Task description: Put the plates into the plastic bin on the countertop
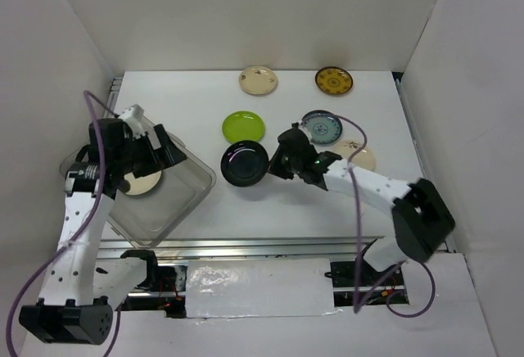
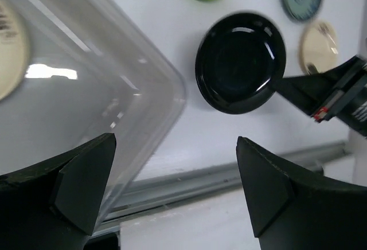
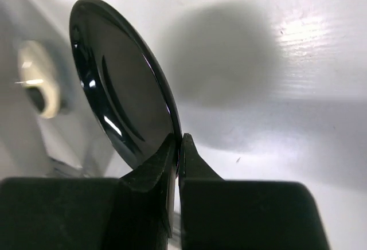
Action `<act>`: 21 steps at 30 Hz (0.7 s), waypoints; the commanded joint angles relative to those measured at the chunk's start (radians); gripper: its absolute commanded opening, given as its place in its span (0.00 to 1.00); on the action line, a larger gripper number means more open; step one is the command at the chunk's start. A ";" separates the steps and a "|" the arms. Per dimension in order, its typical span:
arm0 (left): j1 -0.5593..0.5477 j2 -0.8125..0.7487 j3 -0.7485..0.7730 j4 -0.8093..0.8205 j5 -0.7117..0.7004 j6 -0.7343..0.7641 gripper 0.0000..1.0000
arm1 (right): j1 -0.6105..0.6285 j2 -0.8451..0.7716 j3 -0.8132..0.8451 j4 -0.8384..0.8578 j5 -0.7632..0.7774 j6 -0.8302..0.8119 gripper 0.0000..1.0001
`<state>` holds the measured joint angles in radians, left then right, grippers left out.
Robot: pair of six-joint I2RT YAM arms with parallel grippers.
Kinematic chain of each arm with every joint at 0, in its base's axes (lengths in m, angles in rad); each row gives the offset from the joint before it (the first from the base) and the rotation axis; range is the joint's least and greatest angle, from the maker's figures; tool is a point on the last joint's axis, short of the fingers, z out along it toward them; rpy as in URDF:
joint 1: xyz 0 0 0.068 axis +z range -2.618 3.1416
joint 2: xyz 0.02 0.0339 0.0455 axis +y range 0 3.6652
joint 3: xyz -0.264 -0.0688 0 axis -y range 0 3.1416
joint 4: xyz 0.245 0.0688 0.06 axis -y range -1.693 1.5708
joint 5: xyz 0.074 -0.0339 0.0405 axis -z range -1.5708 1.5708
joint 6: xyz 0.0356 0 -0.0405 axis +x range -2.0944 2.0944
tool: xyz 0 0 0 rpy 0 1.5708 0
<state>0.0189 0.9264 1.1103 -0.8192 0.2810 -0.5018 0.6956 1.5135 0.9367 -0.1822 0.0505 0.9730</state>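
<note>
No readable text, no brand marks, no numbers, any lettering blurred

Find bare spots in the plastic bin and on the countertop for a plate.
Bare: the near half of the plastic bin, in front of its cream plate; the far-left corner of the countertop. Crowded: lime plate, teal plate, black plate in the right gripper.
</note>
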 commanded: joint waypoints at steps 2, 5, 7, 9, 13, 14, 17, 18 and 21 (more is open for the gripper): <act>-0.161 0.125 0.046 0.140 0.159 -0.012 0.99 | 0.041 -0.217 0.051 -0.169 0.125 -0.094 0.00; -0.249 0.201 0.069 0.193 0.173 -0.024 0.99 | 0.015 -0.295 0.034 -0.100 -0.045 -0.155 0.00; -0.278 0.222 0.074 0.230 0.184 -0.041 0.99 | 0.004 -0.325 0.028 -0.045 -0.201 -0.175 0.00; -0.318 0.247 0.083 0.271 0.178 -0.067 0.95 | 0.002 -0.357 0.011 0.005 -0.271 -0.171 0.00; -0.358 0.276 0.114 0.242 0.084 -0.087 0.56 | -0.025 -0.388 -0.018 0.049 -0.322 -0.151 0.00; -0.362 0.282 0.117 0.241 0.072 -0.093 0.46 | -0.033 -0.389 -0.021 0.055 -0.331 -0.151 0.00; -0.362 0.296 0.132 0.236 0.060 -0.092 0.05 | -0.053 -0.385 -0.033 0.102 -0.385 -0.140 0.03; -0.361 0.298 0.140 0.212 0.028 -0.095 0.00 | -0.060 -0.378 -0.033 0.104 -0.393 -0.137 0.17; -0.289 0.269 0.135 0.157 -0.150 -0.170 0.00 | -0.120 -0.392 -0.087 0.119 -0.367 -0.114 1.00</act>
<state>-0.3309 1.2083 1.2167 -0.6308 0.3218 -0.6010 0.6117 1.1591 0.8848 -0.1520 -0.2813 0.8490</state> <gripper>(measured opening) 0.059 0.889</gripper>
